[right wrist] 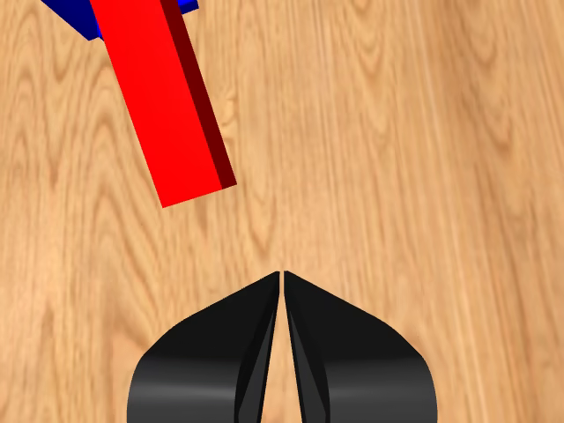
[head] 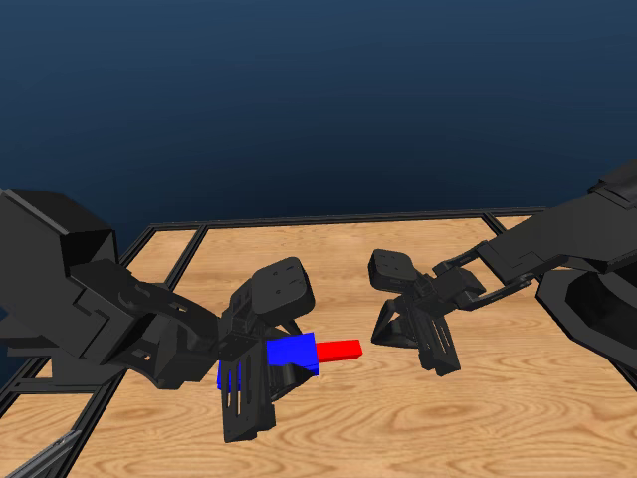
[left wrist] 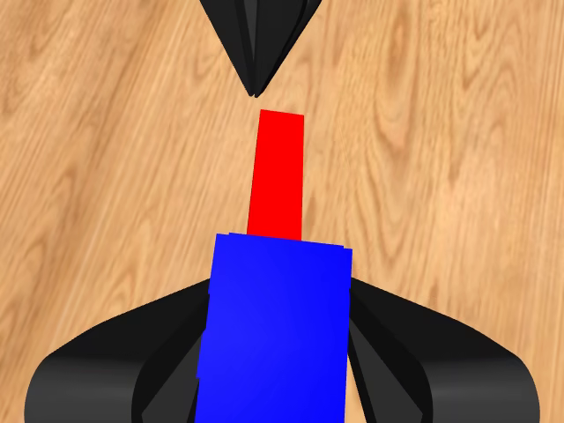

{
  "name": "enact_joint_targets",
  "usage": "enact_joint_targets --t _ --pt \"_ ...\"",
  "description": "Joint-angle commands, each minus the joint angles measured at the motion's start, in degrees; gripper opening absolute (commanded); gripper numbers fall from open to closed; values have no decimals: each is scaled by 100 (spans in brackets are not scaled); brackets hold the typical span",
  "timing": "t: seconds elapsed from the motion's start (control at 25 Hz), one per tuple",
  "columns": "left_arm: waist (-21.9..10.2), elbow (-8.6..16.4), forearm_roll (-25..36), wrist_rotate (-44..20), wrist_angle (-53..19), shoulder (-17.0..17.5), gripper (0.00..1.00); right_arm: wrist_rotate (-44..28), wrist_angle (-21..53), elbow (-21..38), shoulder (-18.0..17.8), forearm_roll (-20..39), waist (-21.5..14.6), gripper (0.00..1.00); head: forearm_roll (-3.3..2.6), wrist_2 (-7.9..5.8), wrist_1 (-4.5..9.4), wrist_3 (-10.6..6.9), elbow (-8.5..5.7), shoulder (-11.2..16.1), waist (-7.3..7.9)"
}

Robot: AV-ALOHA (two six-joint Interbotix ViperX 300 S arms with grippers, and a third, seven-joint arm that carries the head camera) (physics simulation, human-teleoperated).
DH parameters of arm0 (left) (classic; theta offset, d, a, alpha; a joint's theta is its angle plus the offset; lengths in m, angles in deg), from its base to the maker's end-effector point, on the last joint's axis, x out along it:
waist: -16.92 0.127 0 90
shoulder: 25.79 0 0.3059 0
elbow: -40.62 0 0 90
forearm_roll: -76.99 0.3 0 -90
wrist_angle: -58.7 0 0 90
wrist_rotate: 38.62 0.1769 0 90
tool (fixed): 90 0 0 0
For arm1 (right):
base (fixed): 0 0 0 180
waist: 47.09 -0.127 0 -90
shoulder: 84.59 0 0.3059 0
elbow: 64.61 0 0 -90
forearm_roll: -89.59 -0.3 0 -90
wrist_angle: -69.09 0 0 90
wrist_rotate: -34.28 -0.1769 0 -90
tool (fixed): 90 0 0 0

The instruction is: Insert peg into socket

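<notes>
Wood-grained planking with a dark frame forms the counter [head: 398, 418], seen against a deep blue backdrop. Above it the blue socket [head: 293, 353] is gripped between the jaws of the left gripper [head: 249, 383], and the red peg [head: 338, 350] is seen lodged in the socket's opening, its free end projecting toward the right arm. The right gripper [head: 438, 354] is held just beyond that free end, apart from it, with its jaws pressed together on nothing, as is shown in the right wrist view.
</notes>
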Motion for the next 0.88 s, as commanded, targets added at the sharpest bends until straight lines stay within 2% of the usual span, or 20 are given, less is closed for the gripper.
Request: enact_joint_targets --t 0.04,0.12,0.16,0.2,0.28,0.32,0.36,0.4,0.52,0.56,0.6,0.64,0.68,0.72,0.76,0.84,0.88 --pt "41 93 37 37 43 99 0 -17 -264 156 33 -22 -9 0 1 4 -56 8 -102 -59 -13" --pt "57 45 20 45 42 26 0 -11 -257 208 10 -19 -28 0 -1 4 -47 1 -104 -60 -22" --pt "62 259 27 1 174 236 0 -2 -171 212 12 9 -71 0 -1 4 -49 7 -104 -60 -24" --pt "89 135 -79 135 185 118 0 -3 -187 315 24 20 -78 0 -1 7 -42 14 -105 -61 -26" --pt "87 171 -40 115 153 116 0 -22 -103 400 37 79 -89 0 -2 8 -36 19 -106 -61 -32" --pt "144 108 -80 169 132 58 0 -6 -42 497 60 112 -137 0 -2 11 -33 20 -105 -62 -36" --pt "115 62 -142 277 301 223 0 -49 107 572 92 197 -173 0 -3 12 -30 25 -105 -65 -40" --pt "171 186 -135 215 223 142 0 22 34 665 73 185 -180 0 -3 15 -33 26 -105 -64 -44" --pt "169 235 -188 276 290 140 0 -1 114 795 61 264 -192 0 -5 17 -29 29 -105 -64 -53" --pt "297 97 -84 203 750 31 0 -11 152 881 60 290 -193 0 -6 16 -30 29 -106 -62 -56" --pt "205 158 -235 338 418 63 0 11 167 936 23 314 -196 0 -5 18 -28 29 -106 -59 -56" --pt "273 82 -303 411 418 -38 0 54 199 1003 3 313 -203 0 -5 18 -23 29 -107 -56 -55" --pt "205 226 -307 345 594 148 0 55 149 1071 -4 338 -220 0 -3 21 -26 29 -109 -51 -51" --pt "325 65 -249 393 758 -11 0 64 195 1073 -58 353 -204 0 -2 19 -26 30 -111 -46 -46" --pt "314 155 -312 438 819 110 0 54 180 1078 -21 353 -189 0 -1 19 -24 27 -113 -41 -41" --pt "310 63 -428 569 654 1 0 68 197 1150 -50 369 -192 0 0 19 -27 20 -114 -35 -35" --pt "359 112 -428 570 922 126 0 154 157 1251 -89 319 -189 0 1 17 -23 16 -116 -31 -29"
